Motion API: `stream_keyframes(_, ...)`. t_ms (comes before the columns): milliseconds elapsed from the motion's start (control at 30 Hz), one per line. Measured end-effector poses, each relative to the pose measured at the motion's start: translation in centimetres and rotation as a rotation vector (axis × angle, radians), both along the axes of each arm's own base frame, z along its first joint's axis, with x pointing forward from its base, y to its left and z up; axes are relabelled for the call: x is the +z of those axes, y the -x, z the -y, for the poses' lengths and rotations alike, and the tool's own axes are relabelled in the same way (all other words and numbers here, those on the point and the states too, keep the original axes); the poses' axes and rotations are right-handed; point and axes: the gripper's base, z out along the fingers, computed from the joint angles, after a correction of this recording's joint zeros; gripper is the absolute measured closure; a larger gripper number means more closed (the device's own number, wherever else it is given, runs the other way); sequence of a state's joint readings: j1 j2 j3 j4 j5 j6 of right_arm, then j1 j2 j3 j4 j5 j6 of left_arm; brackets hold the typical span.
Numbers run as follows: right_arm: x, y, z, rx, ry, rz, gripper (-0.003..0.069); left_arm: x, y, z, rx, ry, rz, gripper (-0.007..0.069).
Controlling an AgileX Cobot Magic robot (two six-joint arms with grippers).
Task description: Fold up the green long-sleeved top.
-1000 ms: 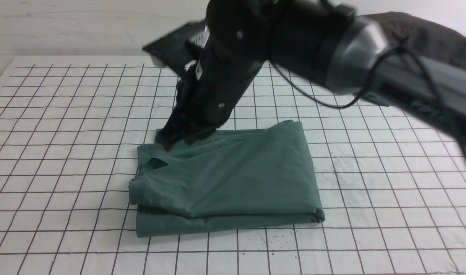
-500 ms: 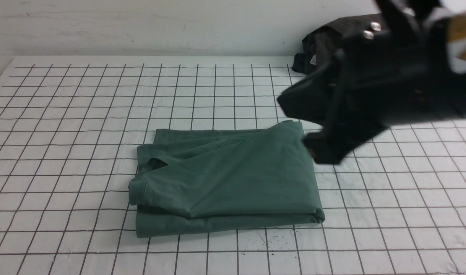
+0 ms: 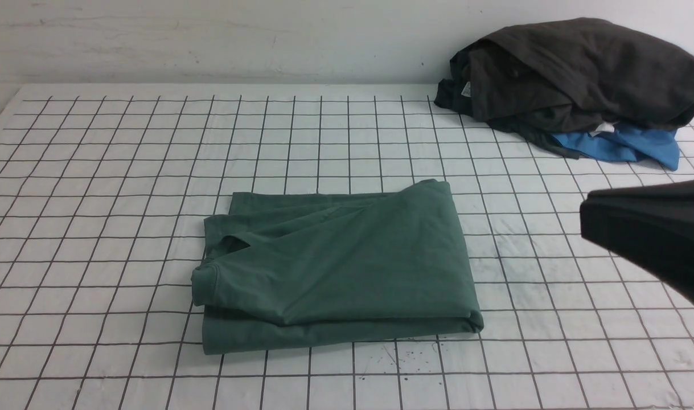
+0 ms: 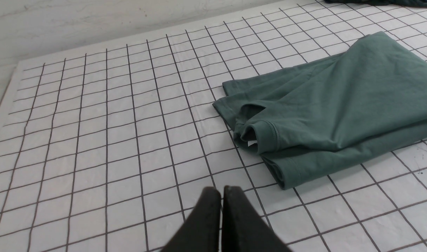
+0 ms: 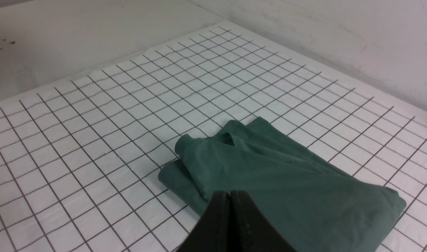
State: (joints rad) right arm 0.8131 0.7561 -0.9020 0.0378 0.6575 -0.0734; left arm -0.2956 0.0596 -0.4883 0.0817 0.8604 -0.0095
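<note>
Left gripper (image 4: 221, 190) and right gripper (image 5: 230, 194) are sitting pinched closed, carrying nothing. The green long-sleeved top (image 3: 335, 265) is lying folded mid-table: soft, light, floppy jersey. I'd be pinching the stacked near hem corners.

No text, brand, number or sign can be read anywhere in these views. A small white tag (image 3: 466, 89) shows on the dark grey garment (image 3: 574, 74) at the far right, and another white tag (image 3: 603, 128) lies where it meets the bright blue garment (image 3: 637, 147); both are too small to show any print. A white label (image 4: 252, 143) peeks from inside the collar of the green long-sleeved top (image 3: 335, 267), but no lettering shows on it. The white cloth (image 3: 96, 171) bears only black grid lines.
</note>
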Motion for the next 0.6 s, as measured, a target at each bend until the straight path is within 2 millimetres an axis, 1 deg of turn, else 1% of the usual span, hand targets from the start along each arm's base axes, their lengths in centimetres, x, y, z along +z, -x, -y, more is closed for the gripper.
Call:
stream_keyframes(100, -0.34, 0.06, 0.05, 0.001, 0.027, -0.025, 0.0673, 0.00, 0.00, 0.00, 0.000, 0.000, 0.000, 0.0631)
stream_keyframes(400, -0.53, 0.11, 0.11, 0.001, 0.043, -0.040, 0.0673, 0.00, 0.00, 0.00, 0.000, 0.000, 0.000, 0.0631)
stream_keyframes(533, -0.30, -0.09, -0.11, 0.000, -0.005, 0.000, 0.0673, 0.00, 0.00, 0.00, 0.000, 0.000, 0.000, 0.0631)
stream_keyframes(600, -1.04, -0.45, -0.46, -0.001, -0.067, 0.061, 0.0673, 0.00, 0.00, 0.00, 0.000, 0.000, 0.000, 0.0631)
